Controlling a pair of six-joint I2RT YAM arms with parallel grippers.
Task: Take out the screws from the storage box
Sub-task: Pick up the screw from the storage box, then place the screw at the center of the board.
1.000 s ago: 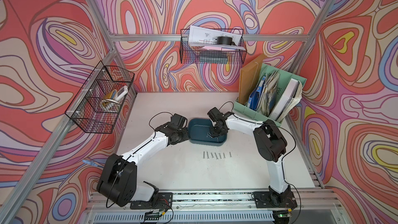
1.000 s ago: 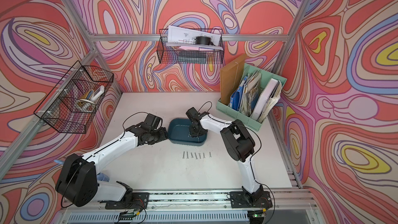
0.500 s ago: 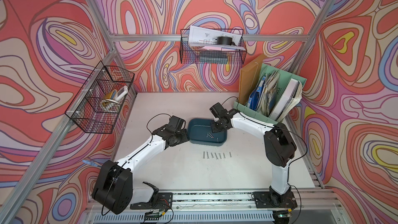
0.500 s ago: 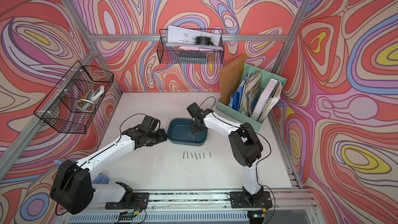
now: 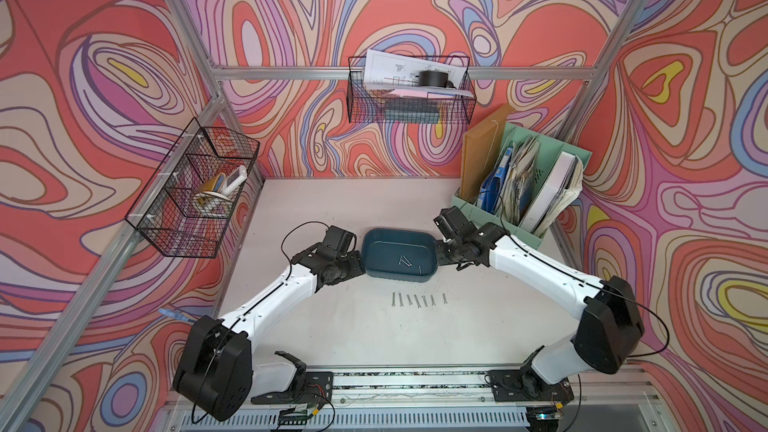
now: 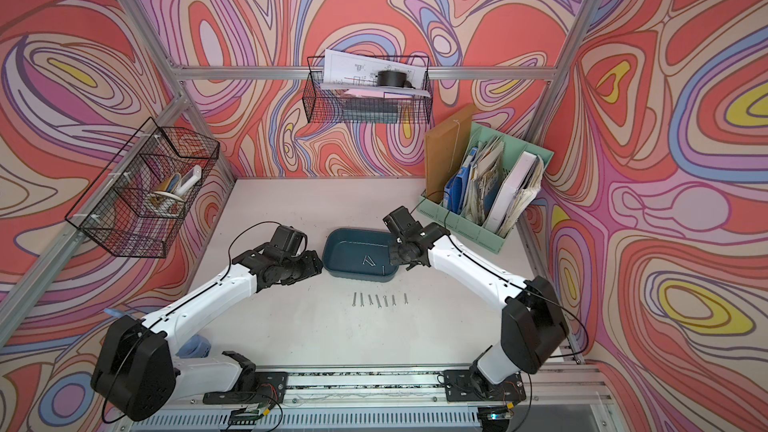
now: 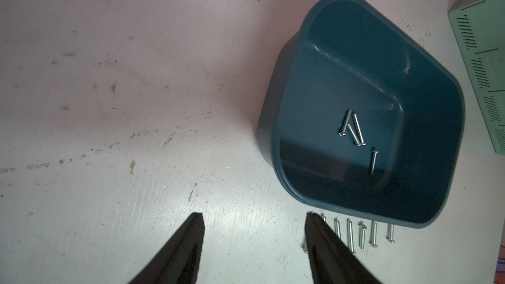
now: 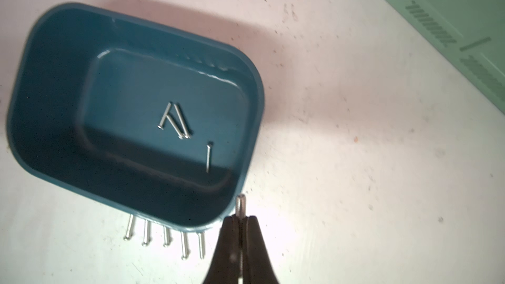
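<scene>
- Left wrist view, nearest the robot: a row of thin silver-grey metal screws (image 7: pixel 350 234) lies side by side on the pale bench (image 7: pixel 109 105), just in front of the shallow dark teal-blue plastic storage box (image 7: pixel 273 121). They are apparently laid out so each stays separate.
- Left end effector (image 7: pixel 254 215) hovers partly spread and empty over bare bench beside the box, seemingly waiting its turn.
- Right end effector (image 8: pixel 241 218) is pinched tight on one screw (image 8: pixel 240 204) at the box's corner, likely bound for the row.
- Inside the box lie four screws (image 8: pixel 175 120), three touching and one apart.
- Mint-green file organiser (image 5: pixel 575 153) stands behind, uninvolved.
</scene>
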